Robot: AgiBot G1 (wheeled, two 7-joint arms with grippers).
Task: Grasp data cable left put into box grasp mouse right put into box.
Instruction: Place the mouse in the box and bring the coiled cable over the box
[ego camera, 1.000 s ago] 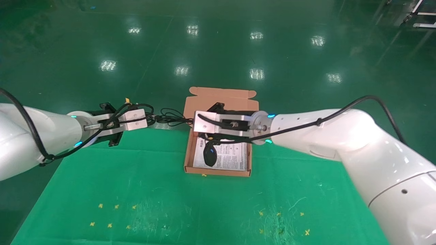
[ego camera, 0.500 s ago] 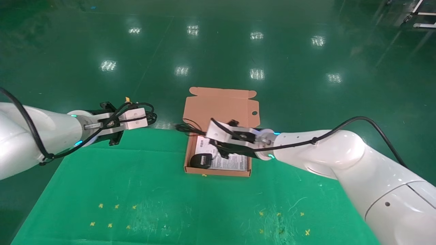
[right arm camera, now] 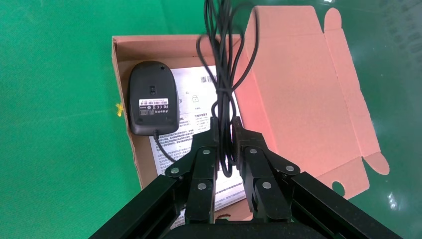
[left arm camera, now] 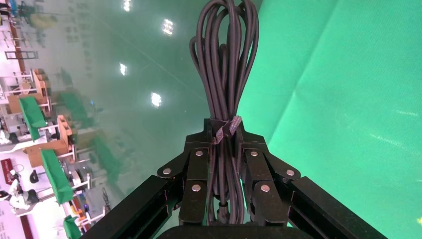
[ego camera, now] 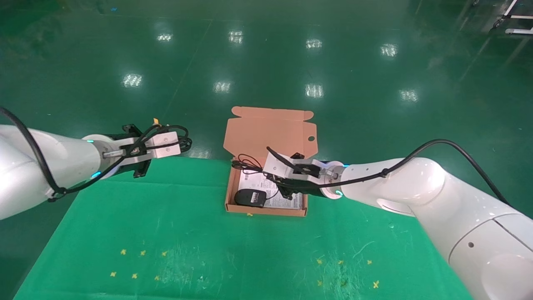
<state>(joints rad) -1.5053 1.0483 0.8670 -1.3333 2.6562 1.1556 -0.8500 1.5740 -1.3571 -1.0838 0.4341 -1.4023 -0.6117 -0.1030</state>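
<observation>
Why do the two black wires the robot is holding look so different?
The data cable is thick and tied in a tight bundle with a strap; the mouse cord is thin and hangs in loose loops. The cable is held by the left gripper beside the table's far edge, away from the box; the cord is held by the right gripper over the box and runs to the mouse lying upside down inside. Both are black and pinched between shut fingers.

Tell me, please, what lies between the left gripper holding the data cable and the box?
In the head view, a gap of dark, shiny floor past the table's far edge separates the left gripper, shut on the data cable, from the box.
</observation>
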